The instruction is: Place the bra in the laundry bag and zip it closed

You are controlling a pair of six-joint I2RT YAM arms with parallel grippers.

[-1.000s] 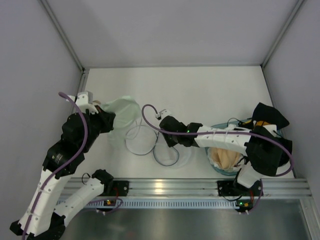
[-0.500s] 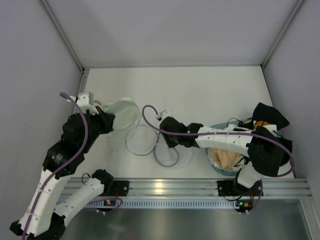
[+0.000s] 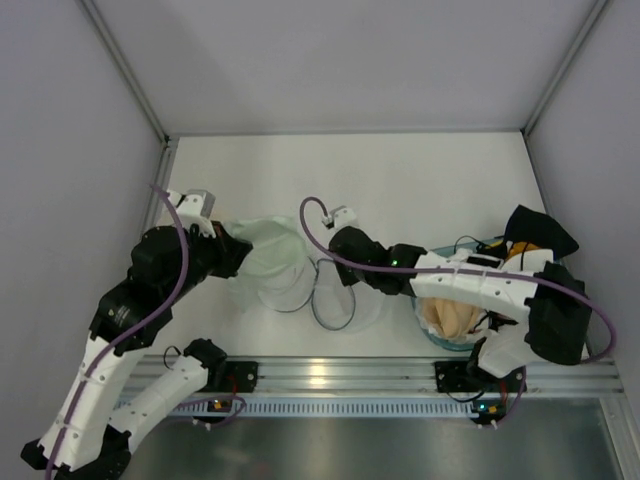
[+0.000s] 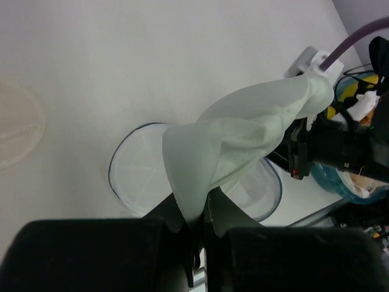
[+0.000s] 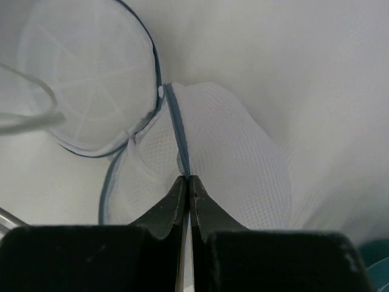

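Two robot arms work over a white table (image 3: 400,170), the left arm reaching in from the near left corner and the right arm stretched leftward across the middle. At the right side of the table stands a blue basket (image 3: 436,338) with a beige garment (image 3: 450,315) inside and a black garment (image 3: 540,230) draped over its far edge.

Left of table centre, the pale green bra (image 3: 270,250) hangs from the left gripper (image 4: 200,219), whose jaws are clamped on a pinched fold of the fabric. Seen from the left wrist, the bra (image 4: 243,134) stretches up and away from the fingers towards the right arm's wrist, above one of the round hoops beneath it. In the overhead view the fabric overlaps the left hoop; whether any of it sits inside the mesh cannot be told.

Just to the bra's right lies the laundry bag (image 3: 335,300), a translucent white mesh pouch with thin dark wire rims, lying on the table with its hoops side by side. The right gripper (image 5: 188,182) has its jaws pressed together on the bag (image 5: 231,158), biting a dark blue seam (image 5: 177,131) that runs up over a bulge of mesh from the fingertips to a hoop rim.
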